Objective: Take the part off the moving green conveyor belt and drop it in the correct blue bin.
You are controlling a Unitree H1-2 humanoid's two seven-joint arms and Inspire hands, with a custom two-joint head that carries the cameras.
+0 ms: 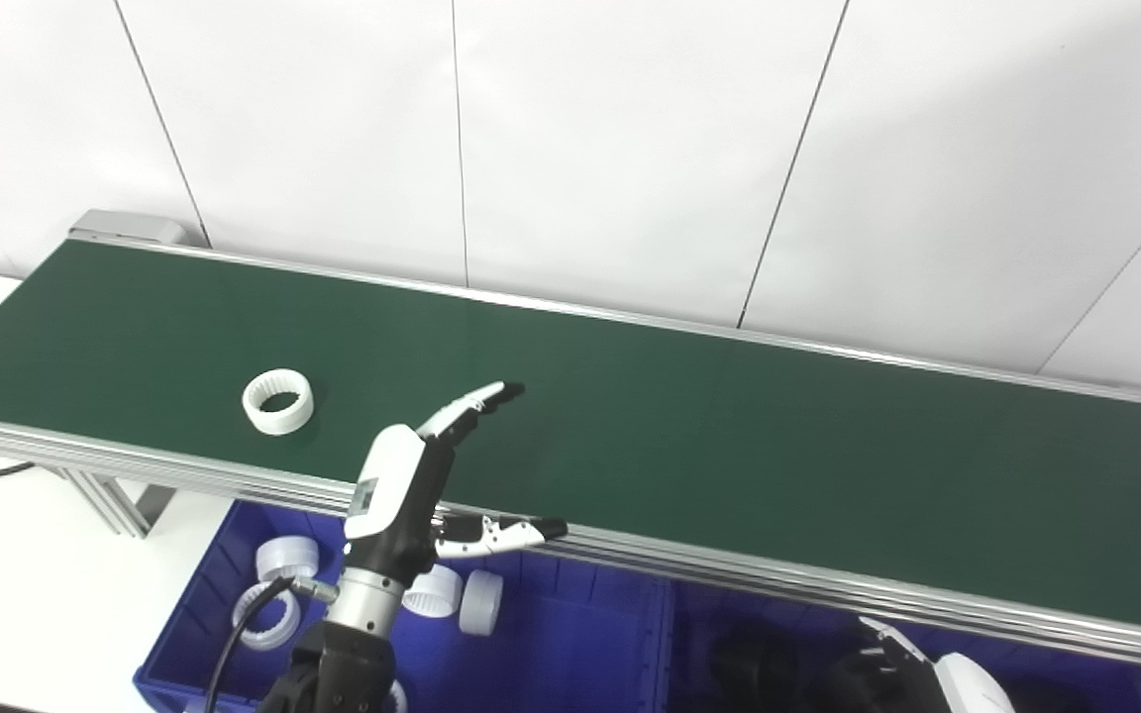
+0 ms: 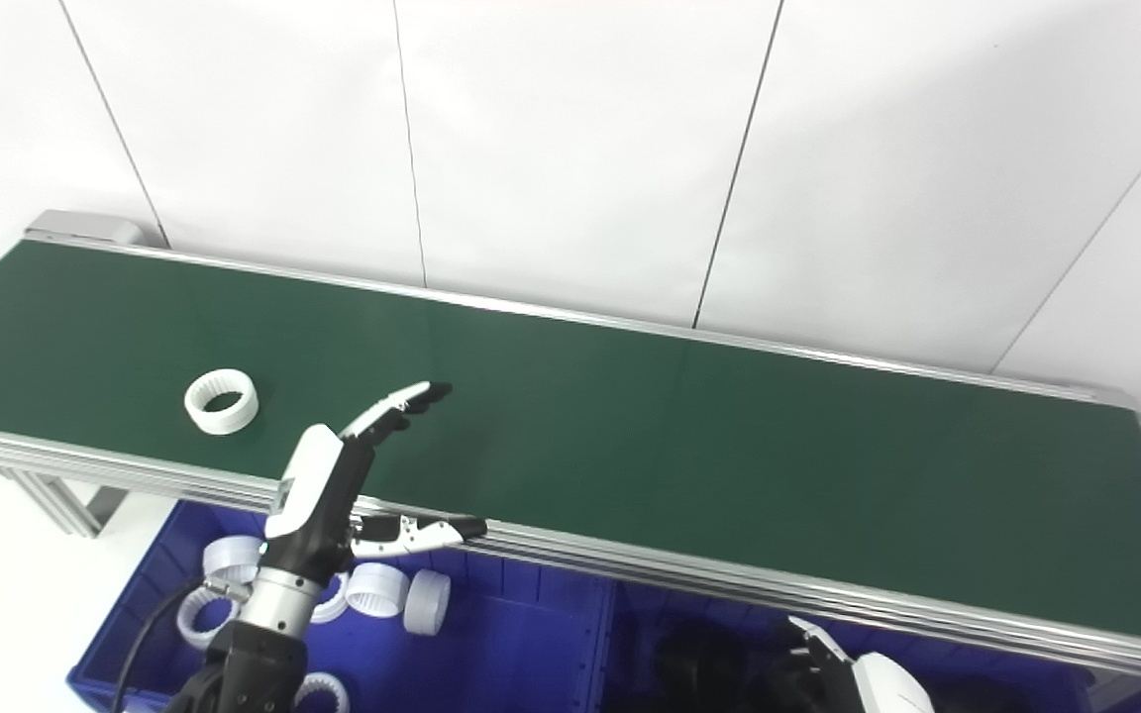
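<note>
On belt (image 1: 630, 416), white ring (image 1: 277, 401) lies flat, bore up.

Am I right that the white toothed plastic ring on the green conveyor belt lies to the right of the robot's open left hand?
Not quite: the white toothed plastic ring on the green conveyor belt lies to the left of the open left hand, apart from it, as the left eye view shows.

White panelled wall (image 1: 620, 149) with thin dark seams
</note>
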